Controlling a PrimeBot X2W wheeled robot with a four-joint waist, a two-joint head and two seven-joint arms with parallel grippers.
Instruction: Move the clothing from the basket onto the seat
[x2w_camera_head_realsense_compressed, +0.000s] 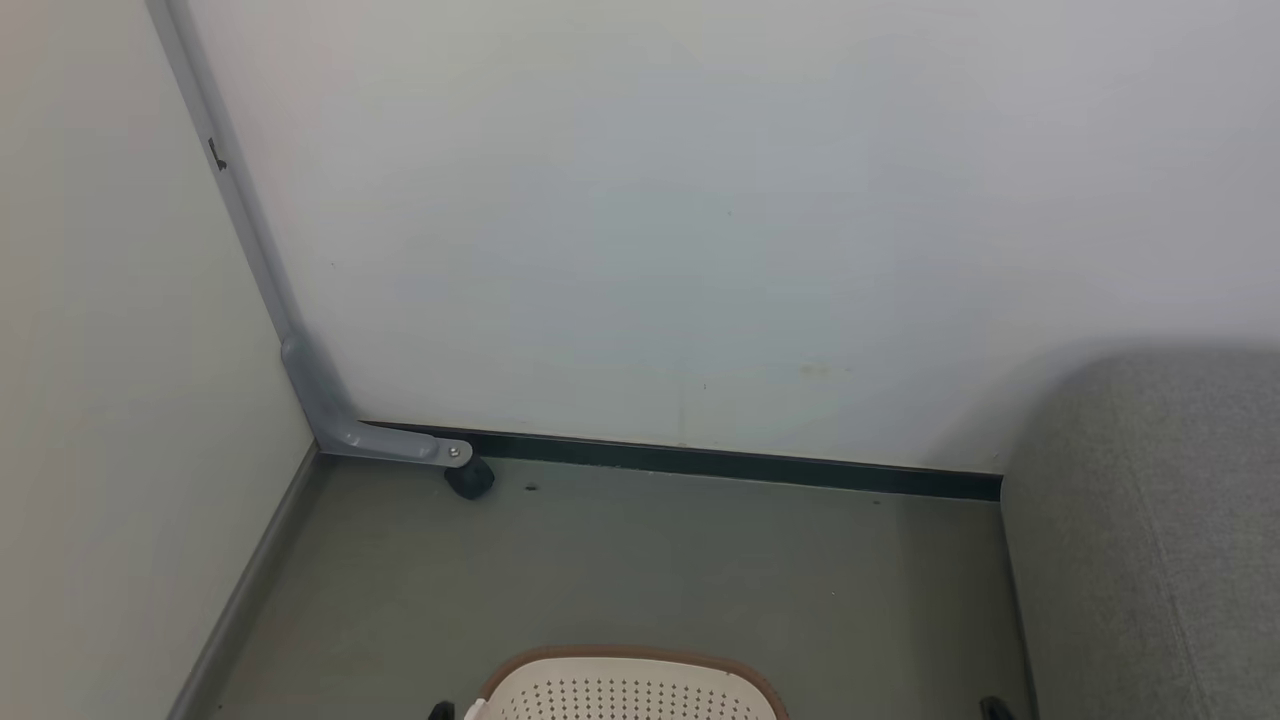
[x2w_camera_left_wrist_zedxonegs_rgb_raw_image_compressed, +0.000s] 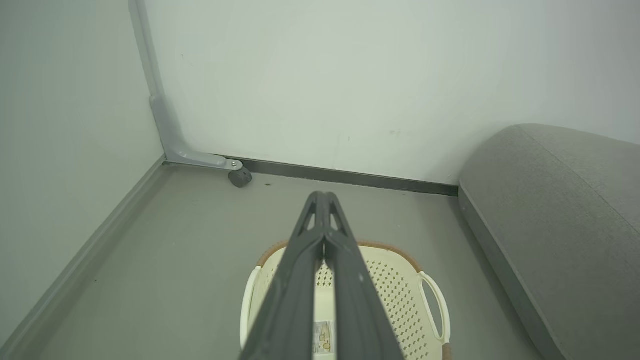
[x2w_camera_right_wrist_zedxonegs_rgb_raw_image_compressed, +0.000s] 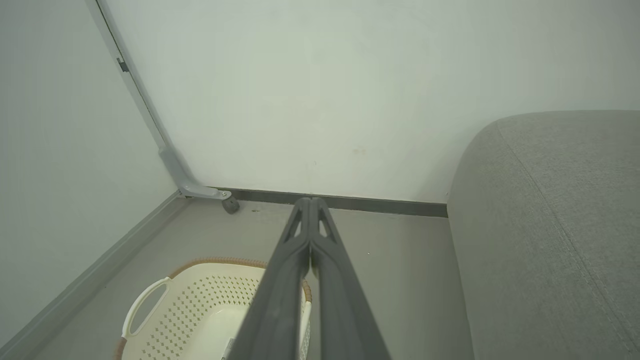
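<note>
At the far left, a slanted grey metal post (x2w_camera_head_realsense_compressed: 250, 230) is seen running down the corner of the white wall (x2w_camera_head_realsense_compressed: 700, 200) to a small black caster wheel (x2w_camera_head_realsense_compressed: 470, 478) on the smooth grey floor (x2w_camera_head_realsense_compressed: 650, 560). The left gripper (x2w_camera_left_wrist_zedxonegs_rgb_raw_image_compressed: 325, 196) is held above the floor and aimed forward and downward at the foot of the wall. Its two long dark fingers (x2w_camera_left_wrist_zedxonegs_rgb_raw_image_compressed: 295, 280) are pressed together at the tips, with nothing between them.

Beneath it, a cream perforated plastic laundry basket (x2w_camera_left_wrist_zedxonegs_rgb_raw_image_compressed: 395, 295) with a brown rim band is set on the floor, and a small printed label (x2w_camera_left_wrist_zedxonegs_rgb_raw_image_compressed: 324, 337) is visible on its bottom.

The right gripper (x2w_camera_right_wrist_zedxonegs_rgb_raw_image_compressed: 310, 201) is posed likewise over the basket's (x2w_camera_right_wrist_zedxonegs_rgb_raw_image_compressed: 200, 300) right edge, fingers (x2w_camera_right_wrist_zedxonegs_rgb_raw_image_compressed: 280, 290) closed and empty.

A large grey woven-fabric sofa (x2w_camera_right_wrist_zedxonegs_rgb_raw_image_compressed: 550, 225) with rounded edges is seen just right of the basket (x2w_camera_head_realsense_compressed: 620, 690).
</note>
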